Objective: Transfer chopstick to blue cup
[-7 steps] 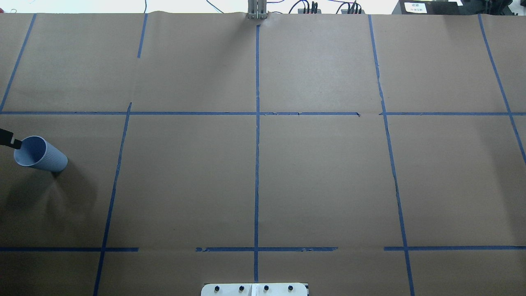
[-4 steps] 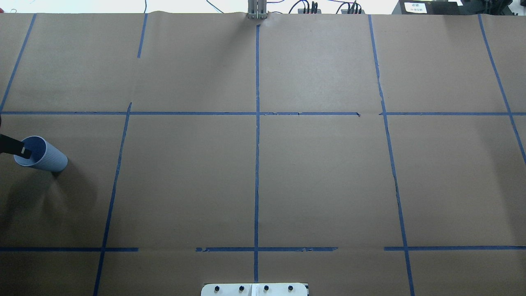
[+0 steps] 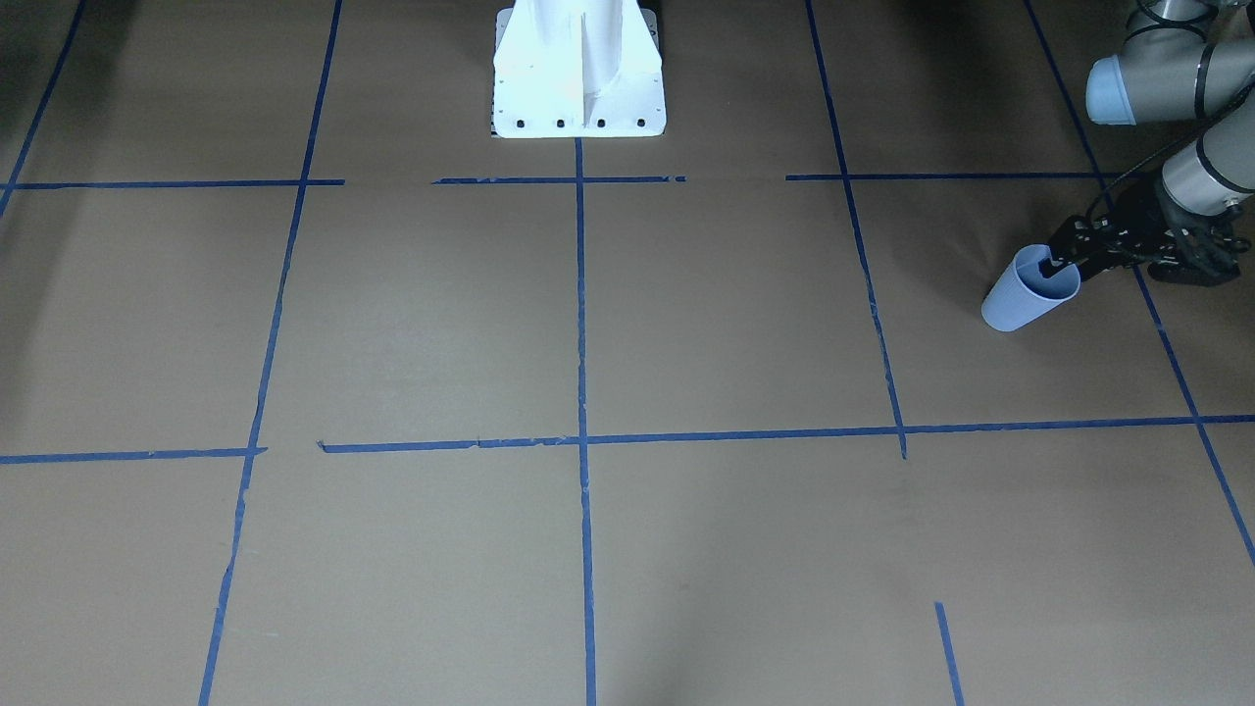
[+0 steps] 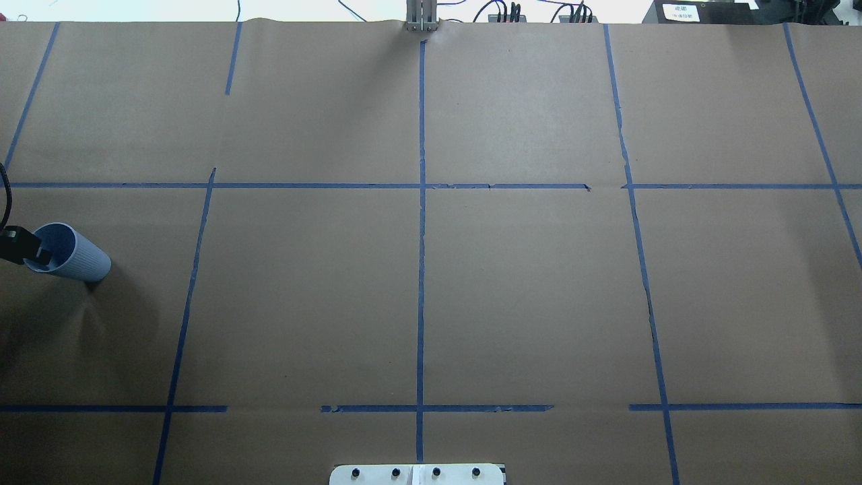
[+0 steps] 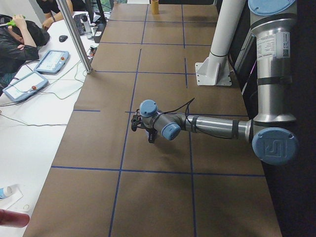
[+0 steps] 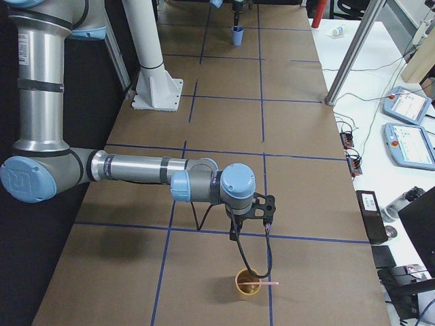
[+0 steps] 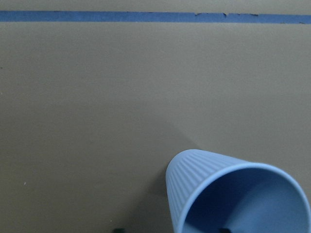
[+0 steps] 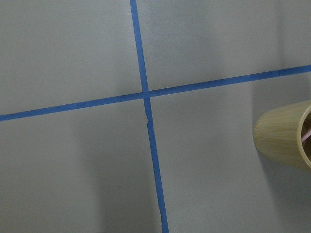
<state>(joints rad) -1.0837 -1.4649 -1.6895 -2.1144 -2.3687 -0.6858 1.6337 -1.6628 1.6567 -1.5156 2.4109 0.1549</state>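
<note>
The blue cup stands upright near the table's left edge; it also shows in the front view and the left wrist view. My left gripper is open at the cup's rim, with one finger inside the mouth and the other outside the wall. A chopstick shows as a pinkish tip sticking out of a tan bamboo cup at the table's far right end. My right gripper hangs a little above that bamboo cup; it is open.
Brown paper with blue tape lines covers the table. The white robot base stands at the middle of the robot's side. Operators' tablets and cables lie beyond the far edge.
My left gripper's finger has shifted from the cup's far rim toward the robot, over the mouth. The blue cup has not moved.
</note>
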